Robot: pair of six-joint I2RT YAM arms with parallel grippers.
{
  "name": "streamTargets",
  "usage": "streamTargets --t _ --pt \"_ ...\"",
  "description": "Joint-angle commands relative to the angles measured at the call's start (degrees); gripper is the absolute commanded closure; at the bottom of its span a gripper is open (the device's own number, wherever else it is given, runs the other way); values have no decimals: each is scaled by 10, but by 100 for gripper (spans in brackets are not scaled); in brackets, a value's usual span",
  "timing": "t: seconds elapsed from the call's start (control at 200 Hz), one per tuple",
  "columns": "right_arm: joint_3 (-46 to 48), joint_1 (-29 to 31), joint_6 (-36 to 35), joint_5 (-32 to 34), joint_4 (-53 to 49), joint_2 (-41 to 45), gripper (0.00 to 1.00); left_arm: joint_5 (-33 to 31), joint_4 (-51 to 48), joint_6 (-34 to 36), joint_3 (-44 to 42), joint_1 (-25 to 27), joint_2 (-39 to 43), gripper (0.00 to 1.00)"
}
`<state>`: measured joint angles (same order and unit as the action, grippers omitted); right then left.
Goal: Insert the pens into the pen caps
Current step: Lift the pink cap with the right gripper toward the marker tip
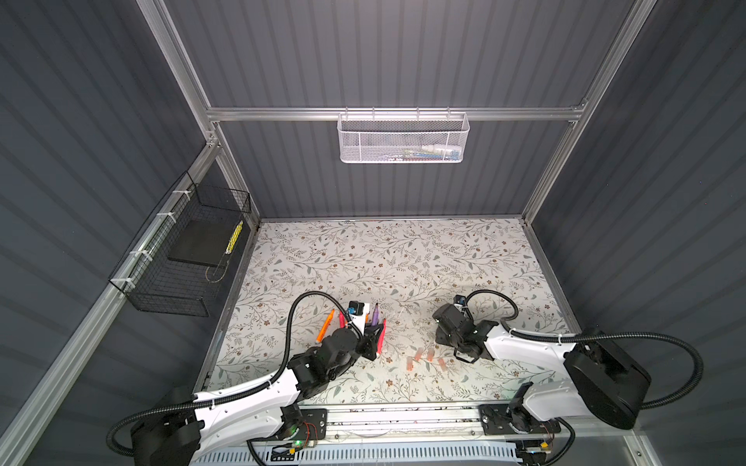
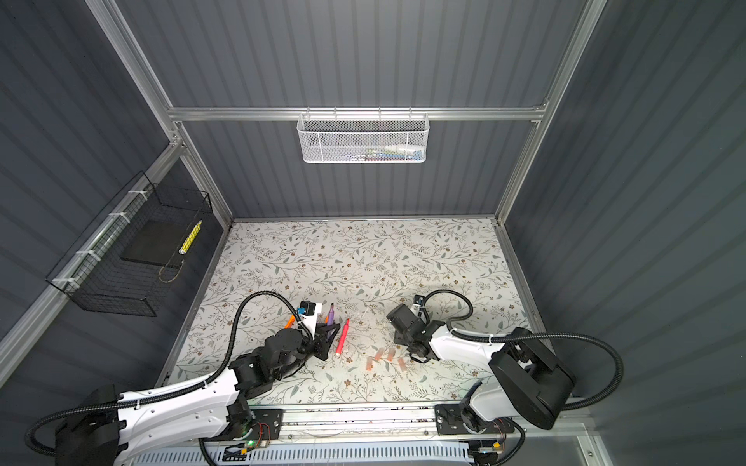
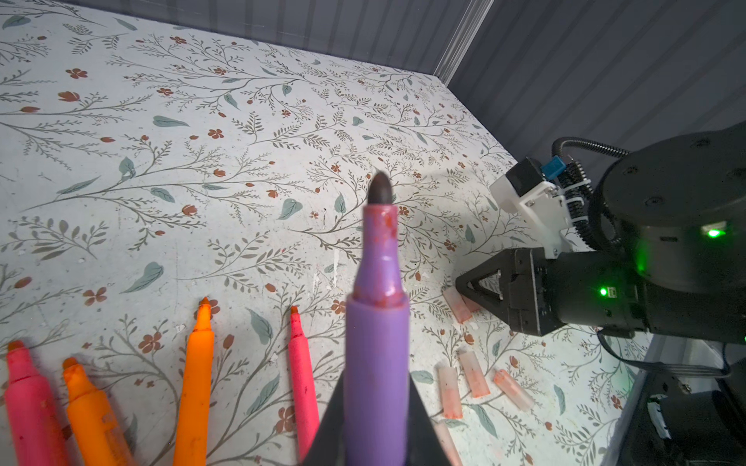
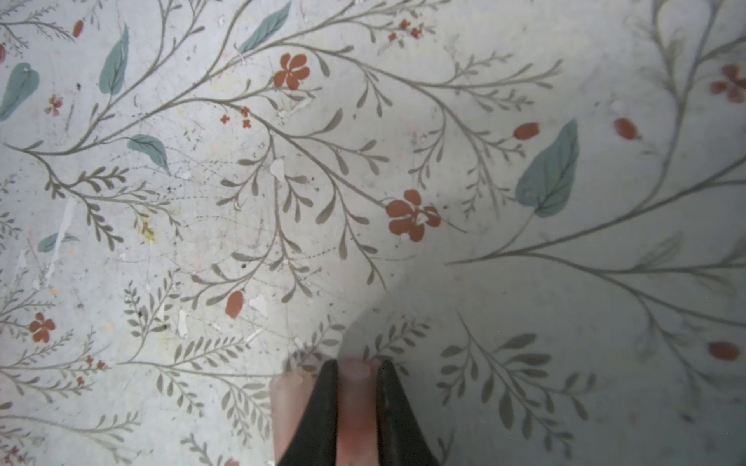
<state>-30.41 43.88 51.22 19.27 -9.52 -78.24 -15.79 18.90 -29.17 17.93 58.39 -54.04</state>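
Front rail [image 1: 403, 415]: nearest edge, behind both claws, with an arm base bolted at each end.

Left claw [image 3: 377, 419]: clamped on purple pen [image 3: 377, 343], uncapped, dark tip pointing forward and away.

Orange pens [image 3: 195, 383], pink pens [image 3: 302, 383]: two of each in the left wrist view, uncapped, lying flat close beside the left claw.

Right claw [image 4: 357, 403]: jaws narrow, pinching one pen cap [image 4: 355, 415], low at the table. Second cap [image 4: 288, 411] just outside one jaw.

Loose caps [image 1: 419, 354]: four in both top views, flat, close together between the two claws, nearer the right claw.

Floral table [image 1: 403, 258]: bare beyond both claws up to the back wall, widest room there. Hemmed by aluminium frame along both sides.

Black wire basket [image 1: 181, 250]: on the left wall, outward of and beyond the left claw. Holding a dark flat slab [image 1: 198, 242] and a yellow patterned stick [image 1: 234, 238].

White mesh basket [image 1: 403, 139]: hung on the back rail, farthest from both claws. Small items at its right end, too small to tell.
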Motion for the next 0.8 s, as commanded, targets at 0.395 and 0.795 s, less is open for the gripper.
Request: streamTargets --t 0.395,0.795 --pt "98 -1 -38 6 59 390 98 177 108 56 32 -2 -101 100" --pt "128 -2 -77 -59 253 459 100 214 153 57 55 -2 -161 100"
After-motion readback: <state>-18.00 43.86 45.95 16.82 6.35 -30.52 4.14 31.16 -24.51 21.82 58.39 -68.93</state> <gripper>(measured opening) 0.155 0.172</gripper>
